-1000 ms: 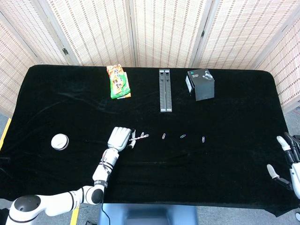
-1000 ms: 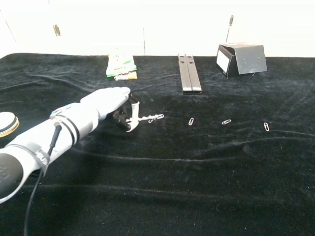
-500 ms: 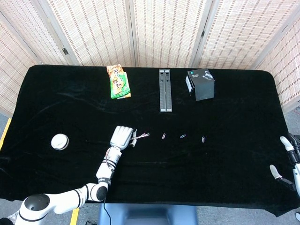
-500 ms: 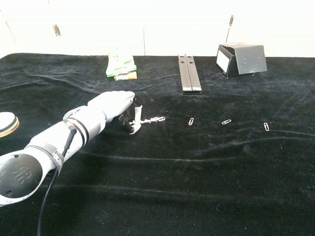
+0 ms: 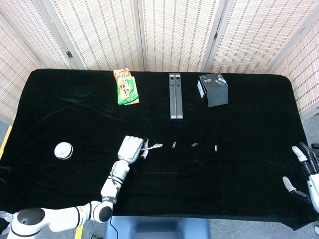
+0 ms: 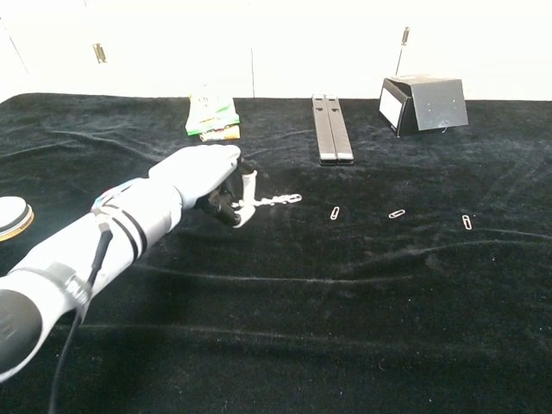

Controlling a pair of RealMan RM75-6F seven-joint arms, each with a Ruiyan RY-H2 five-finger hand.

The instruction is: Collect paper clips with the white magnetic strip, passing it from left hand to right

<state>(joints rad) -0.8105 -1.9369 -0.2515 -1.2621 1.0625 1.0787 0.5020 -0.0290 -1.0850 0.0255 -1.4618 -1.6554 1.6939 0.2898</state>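
While curled around the white magnetic strip [image 6: 247, 197], left hand [image 6: 203, 175] dangled a chain of paper clips [image 6: 280, 199] toward 3 o'clock. Right hand [image 5: 305, 172]: fingers spread, empty. No legible writing.

Matt black cloth, faintly creased, covers the table [image 6: 345, 328]; smooth grey plastic shells the left hand [image 6: 200, 172]; glossy snack wrapper [image 5: 126, 87].
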